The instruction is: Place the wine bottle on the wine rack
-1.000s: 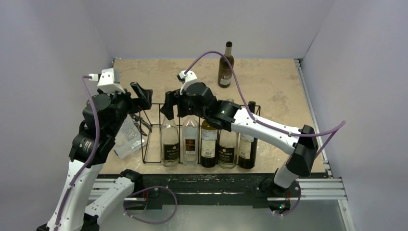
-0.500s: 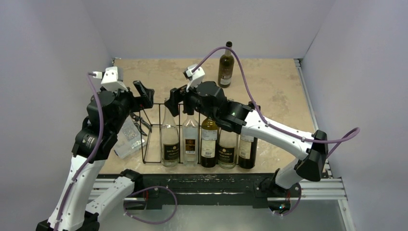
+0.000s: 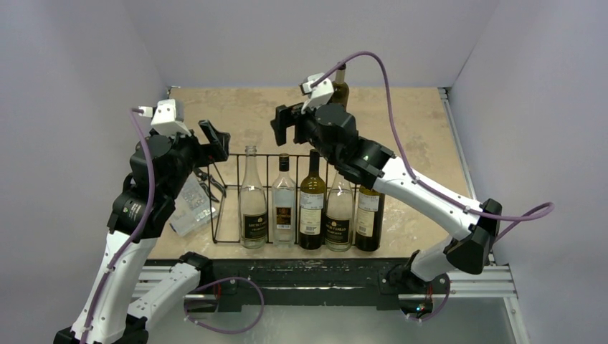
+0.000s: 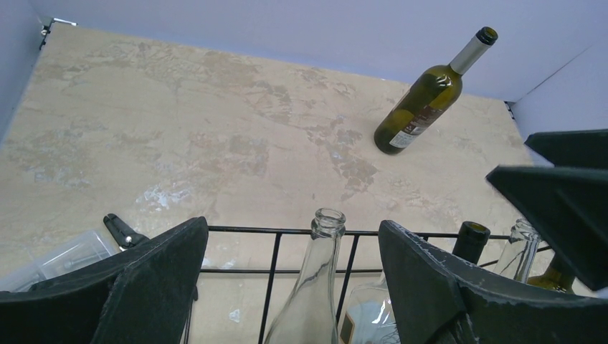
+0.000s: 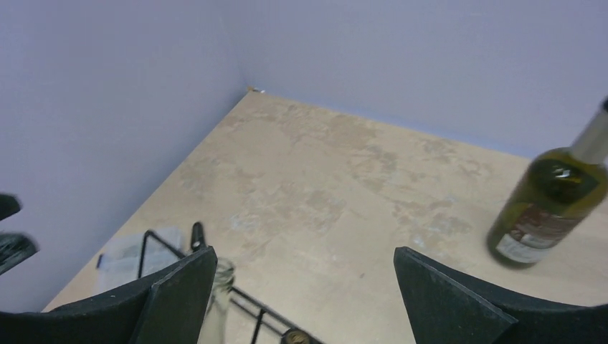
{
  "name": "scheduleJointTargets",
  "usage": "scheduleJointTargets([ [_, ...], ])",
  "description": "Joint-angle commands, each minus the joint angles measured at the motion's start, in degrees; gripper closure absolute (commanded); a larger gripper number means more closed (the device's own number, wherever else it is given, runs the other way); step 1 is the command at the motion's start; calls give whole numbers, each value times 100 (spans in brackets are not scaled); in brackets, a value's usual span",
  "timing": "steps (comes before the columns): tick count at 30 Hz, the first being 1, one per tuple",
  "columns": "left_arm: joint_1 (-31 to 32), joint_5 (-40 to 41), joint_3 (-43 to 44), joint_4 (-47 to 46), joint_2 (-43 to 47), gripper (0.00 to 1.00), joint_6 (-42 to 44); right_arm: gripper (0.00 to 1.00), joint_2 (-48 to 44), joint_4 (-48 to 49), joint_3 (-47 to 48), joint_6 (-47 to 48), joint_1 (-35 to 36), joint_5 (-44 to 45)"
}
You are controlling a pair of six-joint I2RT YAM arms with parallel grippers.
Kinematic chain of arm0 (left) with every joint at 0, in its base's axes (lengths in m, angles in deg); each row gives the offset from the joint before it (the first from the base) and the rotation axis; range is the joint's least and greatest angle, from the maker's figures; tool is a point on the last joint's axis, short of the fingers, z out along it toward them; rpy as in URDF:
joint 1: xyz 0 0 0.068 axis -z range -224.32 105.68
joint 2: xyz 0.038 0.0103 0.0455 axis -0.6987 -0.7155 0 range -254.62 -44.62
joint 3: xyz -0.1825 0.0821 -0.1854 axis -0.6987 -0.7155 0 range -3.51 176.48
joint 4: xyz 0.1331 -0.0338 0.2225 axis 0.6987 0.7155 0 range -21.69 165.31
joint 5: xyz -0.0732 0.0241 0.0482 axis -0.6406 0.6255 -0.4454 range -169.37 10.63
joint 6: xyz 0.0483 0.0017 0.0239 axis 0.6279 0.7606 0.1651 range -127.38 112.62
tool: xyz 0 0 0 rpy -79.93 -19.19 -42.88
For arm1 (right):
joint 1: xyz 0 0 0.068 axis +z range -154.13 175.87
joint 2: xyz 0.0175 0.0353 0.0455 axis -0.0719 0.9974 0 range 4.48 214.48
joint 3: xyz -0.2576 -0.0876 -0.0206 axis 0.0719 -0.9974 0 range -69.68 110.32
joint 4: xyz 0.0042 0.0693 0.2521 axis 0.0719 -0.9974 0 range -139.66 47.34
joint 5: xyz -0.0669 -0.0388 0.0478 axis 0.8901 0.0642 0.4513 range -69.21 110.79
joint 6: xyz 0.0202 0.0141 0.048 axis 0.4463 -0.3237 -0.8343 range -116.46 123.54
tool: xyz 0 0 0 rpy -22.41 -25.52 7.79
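An olive-green wine bottle (image 3: 338,104) (image 4: 423,97) (image 5: 552,201) stands upright alone at the back of the table. In the top view my right wrist partly covers it. The black wire wine rack (image 3: 265,155) (image 4: 272,231) sits near the front with several bottles upright in it and its leftmost slot (image 3: 228,208) bare. My right gripper (image 3: 283,122) (image 5: 305,251) hovers open above the rack's back edge, left of the lone bottle, holding nothing. My left gripper (image 3: 214,140) (image 4: 294,226) hangs open over the rack's left end. A clear bottle's neck (image 4: 326,236) shows beyond its fingers.
A clear plastic box (image 3: 190,208) (image 4: 57,258) lies left of the rack, with a small black tool (image 3: 208,183) (image 4: 122,231) beside it. Lilac walls close in the back and both sides. Bare tabletop (image 3: 409,136) stretches behind and right of the rack.
My right gripper has lifted off the racked bottles and moved back and right toward the lone bottle, its jaws widening. The left arm has barely shifted.
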Motion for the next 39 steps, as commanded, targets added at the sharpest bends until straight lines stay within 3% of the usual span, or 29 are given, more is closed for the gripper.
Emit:
scheduleJointTargets([
  [1,13,18,66,-135,18,12,-22,1,-239,67,179,252,-535,231],
  [17,13,-112,115,-98,-7,12,-53,1,45,213,529,442,-1960,150],
  [39,13,-92,110,-91,69,12,-71,1,2621,-177,2654,-225,-3106,-277],
])
